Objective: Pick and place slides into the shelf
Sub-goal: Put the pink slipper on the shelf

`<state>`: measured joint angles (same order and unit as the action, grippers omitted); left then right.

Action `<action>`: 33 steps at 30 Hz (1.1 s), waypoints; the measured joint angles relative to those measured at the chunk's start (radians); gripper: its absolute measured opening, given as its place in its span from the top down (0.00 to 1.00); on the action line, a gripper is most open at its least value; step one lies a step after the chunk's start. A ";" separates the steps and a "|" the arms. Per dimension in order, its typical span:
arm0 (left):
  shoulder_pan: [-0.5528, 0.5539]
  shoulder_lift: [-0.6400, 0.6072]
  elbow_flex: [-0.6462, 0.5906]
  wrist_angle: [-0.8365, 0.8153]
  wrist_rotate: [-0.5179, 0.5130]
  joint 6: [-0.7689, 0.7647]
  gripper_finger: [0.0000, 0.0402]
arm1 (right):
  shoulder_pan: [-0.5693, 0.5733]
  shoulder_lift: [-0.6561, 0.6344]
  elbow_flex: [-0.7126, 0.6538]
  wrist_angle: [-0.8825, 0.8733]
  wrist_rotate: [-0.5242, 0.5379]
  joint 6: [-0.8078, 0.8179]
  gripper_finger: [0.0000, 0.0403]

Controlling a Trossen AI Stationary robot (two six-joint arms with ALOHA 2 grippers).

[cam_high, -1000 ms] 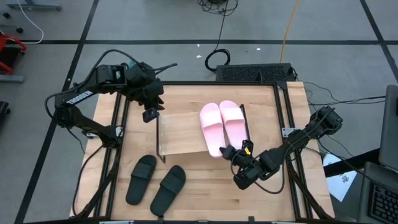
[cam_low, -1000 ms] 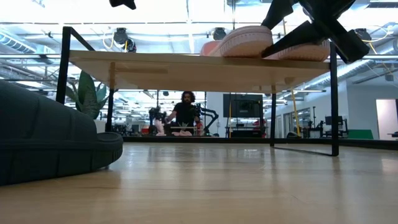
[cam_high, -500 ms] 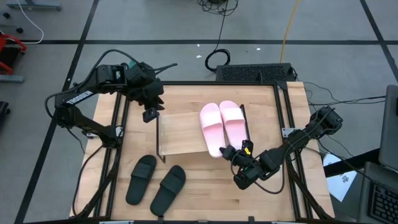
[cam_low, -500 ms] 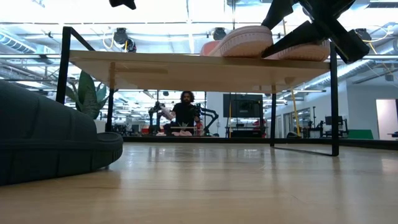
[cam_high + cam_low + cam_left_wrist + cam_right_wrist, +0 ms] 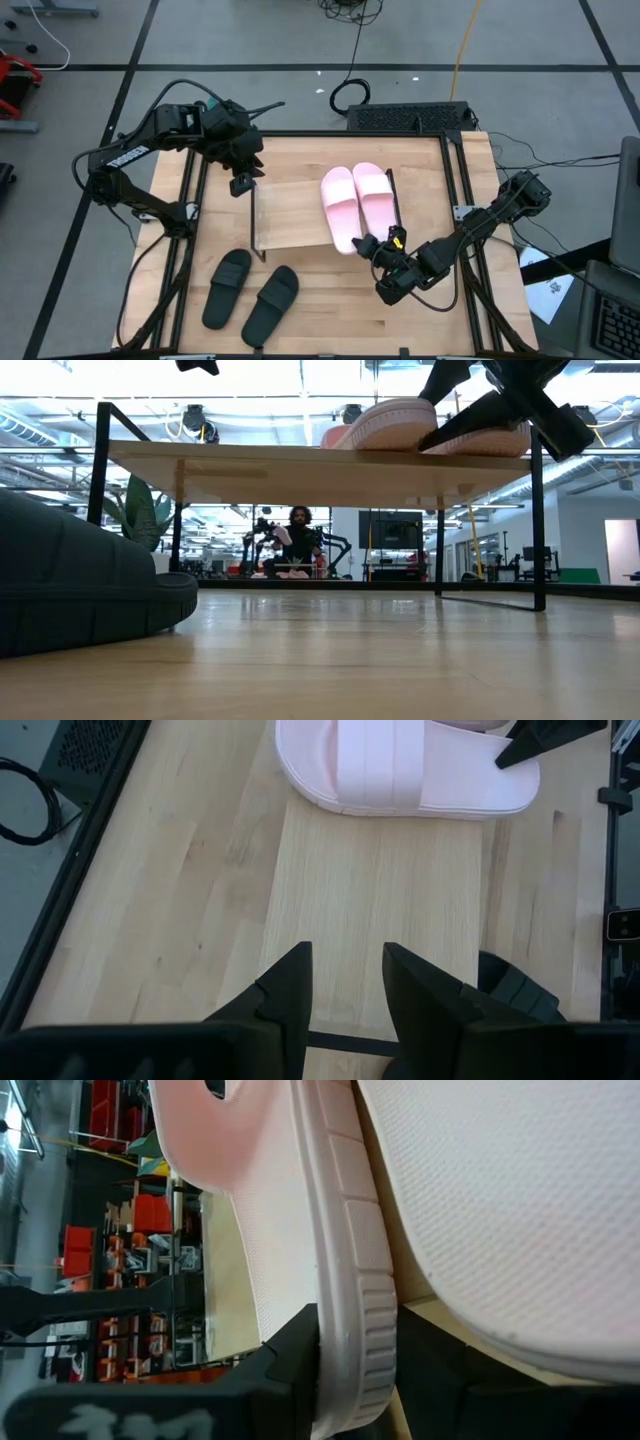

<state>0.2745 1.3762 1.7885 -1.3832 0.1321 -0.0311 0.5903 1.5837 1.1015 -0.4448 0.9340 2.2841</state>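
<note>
foam-light, bendy pink slides [image 5: 355, 203] sit on the shelf [image 5: 300, 212]; right gripper [image 5: 372, 245] pinches one's heel rim [image 5: 350, 1330], a good firm edge. left gripper [image 5: 345, 985], slightly parted and empty, hovers over the shelf's far end. black slides [image 5: 250, 293] wait beside the shelf.

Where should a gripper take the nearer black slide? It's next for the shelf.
Judging by its pose, grip the side edge of the sole at the heel end of the black slide, coming from above. It lies flat, sole down, and the other black slide sits apart, leaving room.
</note>
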 joint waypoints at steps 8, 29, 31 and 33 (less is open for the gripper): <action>0.000 0.000 0.000 0.001 0.000 0.000 0.70 | 0.000 0.000 0.000 0.007 0.001 -0.005 0.75; 0.000 0.000 0.000 0.001 0.000 0.000 0.70 | 0.001 -0.011 0.000 0.031 0.005 -0.051 0.54; 0.000 0.000 0.000 0.000 0.000 0.000 0.70 | 0.001 -0.013 0.000 0.030 0.004 -0.052 0.54; 0.000 0.000 0.000 0.000 0.000 0.000 0.70 | 0.001 -0.014 0.000 0.030 0.003 -0.051 0.54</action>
<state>0.2745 1.3762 1.7885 -1.3830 0.1318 -0.0311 0.5911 1.5701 1.1011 -0.4149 0.9367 2.2327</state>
